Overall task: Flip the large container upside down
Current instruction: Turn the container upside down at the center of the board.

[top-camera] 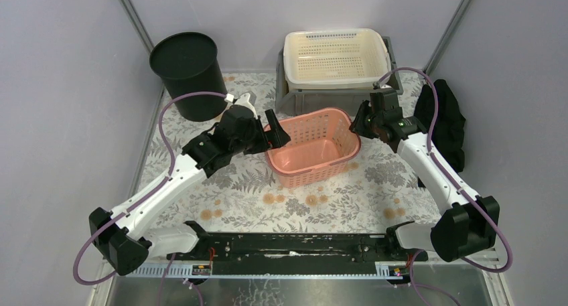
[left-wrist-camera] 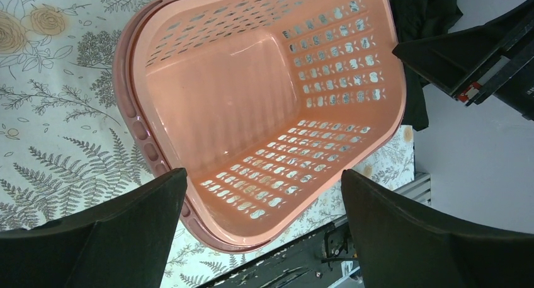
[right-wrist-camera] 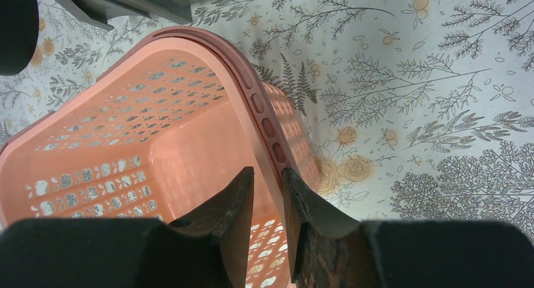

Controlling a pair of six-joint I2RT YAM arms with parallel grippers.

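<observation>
Pink perforated plastic, the basket (top-camera: 303,174) sits open side up mid-frame on the worktop (top-camera: 268,209). It looks light, slightly springy and slick, so its thick rim is the best hold. The right gripper (top-camera: 358,122) has its jaws pinching that rim at the right end, while the left gripper (top-camera: 276,133) has its jaws wide open around the left end.

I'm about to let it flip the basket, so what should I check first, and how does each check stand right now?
1. Right gripper clamped on the rim of the pink perforated plastic basket: ok.
2. Left gripper open, at the opposite rim: ok.
3. Basket empty: ok.
4. Basket already upside down: not ok, opening faces up.
5. Room to swing clear of the grey plastic crate behind: cannot tell.
</observation>
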